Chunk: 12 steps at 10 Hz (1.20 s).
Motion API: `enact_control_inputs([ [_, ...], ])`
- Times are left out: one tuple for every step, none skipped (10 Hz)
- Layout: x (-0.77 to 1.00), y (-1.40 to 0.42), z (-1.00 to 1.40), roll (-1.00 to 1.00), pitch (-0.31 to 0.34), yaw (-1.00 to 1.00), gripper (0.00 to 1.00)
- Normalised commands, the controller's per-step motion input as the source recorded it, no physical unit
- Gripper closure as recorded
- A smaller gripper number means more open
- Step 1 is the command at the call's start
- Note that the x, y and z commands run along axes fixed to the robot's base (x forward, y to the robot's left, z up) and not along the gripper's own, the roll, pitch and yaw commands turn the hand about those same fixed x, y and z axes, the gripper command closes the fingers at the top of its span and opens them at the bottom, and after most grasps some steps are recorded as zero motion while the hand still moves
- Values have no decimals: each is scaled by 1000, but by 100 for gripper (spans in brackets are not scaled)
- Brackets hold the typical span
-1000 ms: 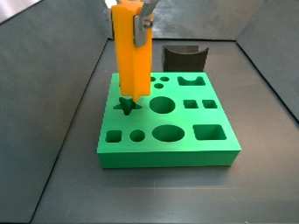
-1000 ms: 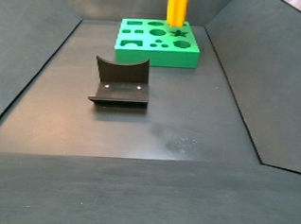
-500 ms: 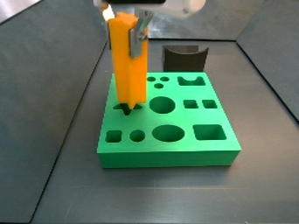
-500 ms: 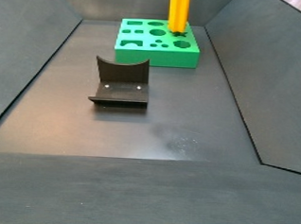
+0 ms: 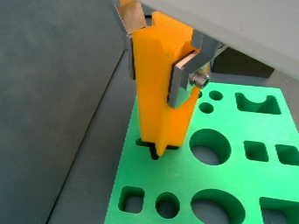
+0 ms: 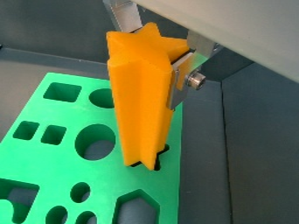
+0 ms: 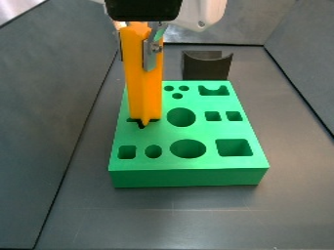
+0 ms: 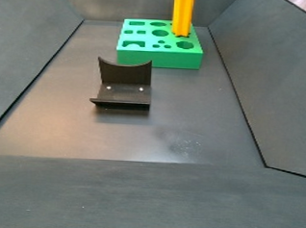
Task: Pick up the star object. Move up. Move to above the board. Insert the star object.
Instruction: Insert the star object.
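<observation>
While clamped upright between the jaws of the gripper (image 5: 158, 48), star object (image 5: 159, 87): bright orange, ridged sides, lower tip just above the star-shaped hole at one edge of the board (image 5: 239, 184), its whole length standing proud of the top. Same in the other wrist view: star object (image 6: 142, 96) upright, tip just above the hole of the board (image 6: 70, 157), silver finger plate (image 6: 184, 74) pressed flat against one side. Gripper (image 7: 141, 37) directly over the board (image 7: 189, 161) in a side view, grasping the upper part of the star object (image 7: 140, 78). Board: green slab, top cut with circles, oval, squares, hexagon. Fixture (image 8: 123, 84): dark bracket on the floor, well apart from the board (image 8: 156, 47); star object (image 8: 183, 13) at the board's far side.
</observation>
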Motion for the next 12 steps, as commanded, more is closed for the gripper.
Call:
enact_control_inputs([
  [0, -31, -69, -29, 0, 0, 100],
  [0, -26, -57, -51, 0, 0, 100],
  [0, -17, -69, -54, -10, 0, 100],
  [0, -26, -46, -40, 0, 0, 100],
  [0, -11, -49, -39, -9, 0, 100],
  [0, -23, -26, -17, 0, 0, 100],
  [0, -31, -29, -7, 0, 0, 100],
  [0, -29, -11, -6, 0, 0, 100],
  [0, -49, -31, 0, 0, 0, 100],
  [-6, -46, -77, 0, 0, 0, 100],
  [-26, 0, -131, 26, 0, 0, 100],
  [-71, 0, -123, 33, 0, 0, 100],
])
